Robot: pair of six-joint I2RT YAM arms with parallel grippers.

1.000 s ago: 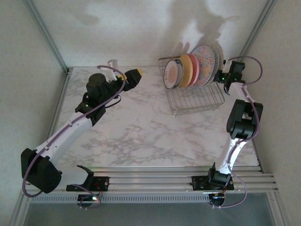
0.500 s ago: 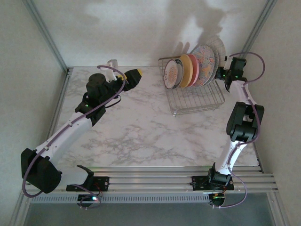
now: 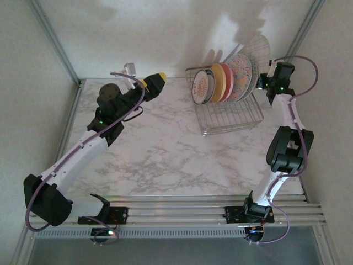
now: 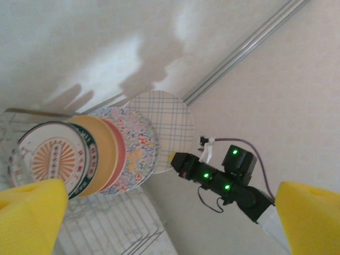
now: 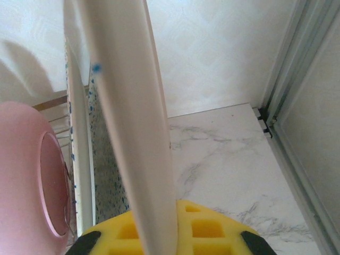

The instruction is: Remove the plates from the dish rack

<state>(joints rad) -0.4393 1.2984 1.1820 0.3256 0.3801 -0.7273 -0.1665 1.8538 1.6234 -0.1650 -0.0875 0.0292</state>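
- Above the rack, far right, the right tool was clenched on the grid plate, holding it higher than the rest.
- Unloading looked barely begun: about five plates stood slotted, all left to move.
- Just left of the middle, the left tool hung released.

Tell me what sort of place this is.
Probably a robot lab bench staged as a kitchen counter: marble-look tabletop, wire dish rack holding plates, bare white walls with aluminium framing.
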